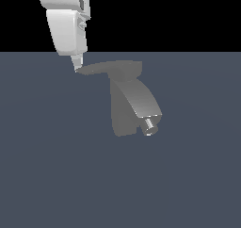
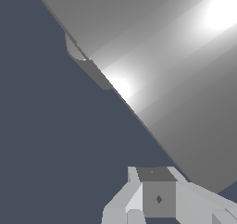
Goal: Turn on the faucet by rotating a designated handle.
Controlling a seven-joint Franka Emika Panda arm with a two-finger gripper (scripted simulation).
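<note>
The grey metallic faucet (image 1: 123, 110) stands upright in the middle of the exterior view. Its broad spout (image 1: 141, 101) curves down to a ribbed silver nozzle (image 1: 150, 125). The handle (image 1: 109, 69), a thin flat blade, sticks out from the top cap toward the exterior view's left. My gripper (image 1: 76, 66) hangs from above with its fingers together, and their tip touches the blade's outer end; nothing is held between them. In the wrist view the handle's (image 2: 162, 65) flat, brightly lit surface fills most of the frame. The gripper (image 2: 156, 174) sits just beside its edge.
A plain dark blue-grey floor (image 1: 52, 175) spreads all around the faucet. The white arm link (image 1: 66, 24) rises out of the frame at the exterior view's upper left.
</note>
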